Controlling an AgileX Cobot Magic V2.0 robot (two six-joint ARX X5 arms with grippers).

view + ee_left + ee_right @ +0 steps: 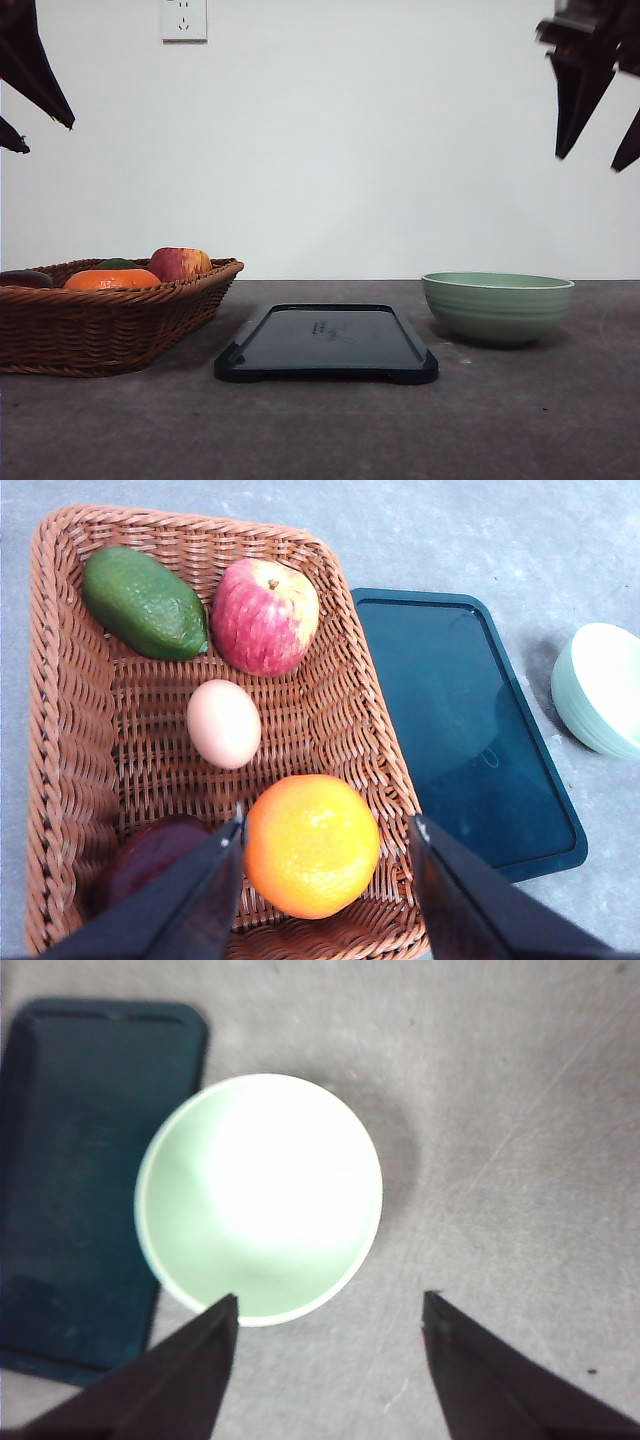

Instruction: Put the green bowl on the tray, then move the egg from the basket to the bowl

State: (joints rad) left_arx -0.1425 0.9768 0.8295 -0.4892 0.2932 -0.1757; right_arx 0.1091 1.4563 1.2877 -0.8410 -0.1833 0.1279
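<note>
Front view: big grey table [320, 430], white wall [400, 150] behind, wall socket [183, 19] up high. Brown woven wicker basket [100, 325] sits left. Flat shiny black tray [326, 343] in middle, bare. Pale green ridged bowl [497, 307] stands right of tray, on table, not touching. Basket holds red apple [265, 615], green avocado [144, 602], orange [312, 845], dark purple fruit [150, 855], tan egg [223, 723] in middle. Left claw [325, 832] open wide above orange. Right claw [330, 1310] open wide above bowl edge.

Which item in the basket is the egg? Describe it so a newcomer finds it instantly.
Start at the brown wicker basket, beside the dark tray. The egg lies near its middle, between the red apple and the orange. It is the one pale beige, smooth oval there, smaller than the fruits around it.
</note>
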